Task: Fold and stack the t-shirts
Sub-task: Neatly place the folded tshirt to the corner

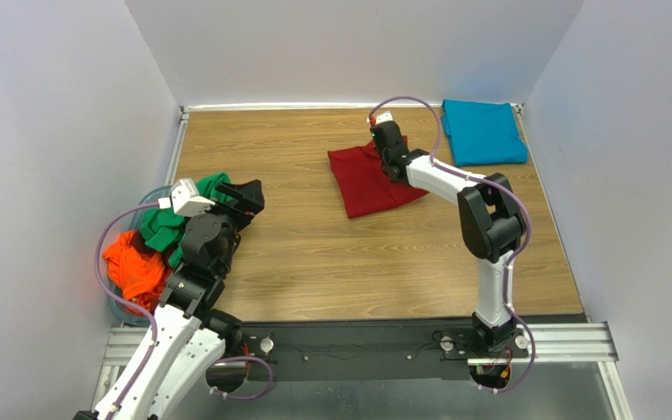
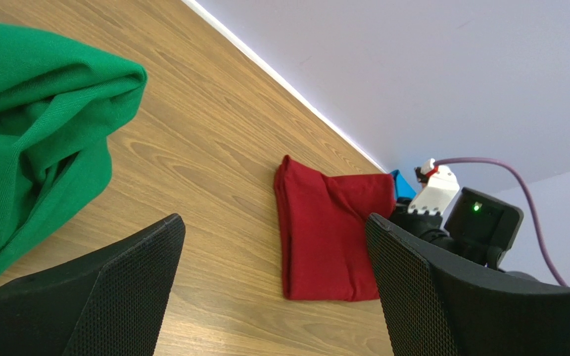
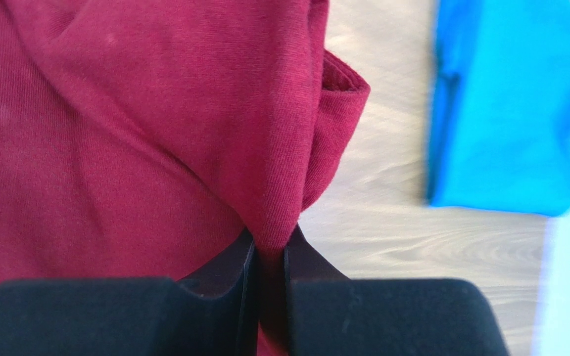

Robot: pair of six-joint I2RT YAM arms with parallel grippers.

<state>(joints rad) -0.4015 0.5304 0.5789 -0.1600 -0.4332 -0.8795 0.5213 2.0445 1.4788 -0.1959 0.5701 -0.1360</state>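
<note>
Left pincer open, green t-shirt, red t-shirt beyond, perhaps folded

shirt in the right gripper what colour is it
Dark red shirt; the right wrist view shows it best.

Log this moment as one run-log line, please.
right gripper: shut on dark red t-shirt | left gripper: open, beside green t-shirt | teal-blue t-shirt: folded, far right

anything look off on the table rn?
Nothing damaged. The dark red t-shirt lies skewed to the table edges, a fold pinched up in the right hand. The green t-shirt and orange t-shirt sit crumpled in a heap at left; teal t-shirt lies folded flat.
</note>
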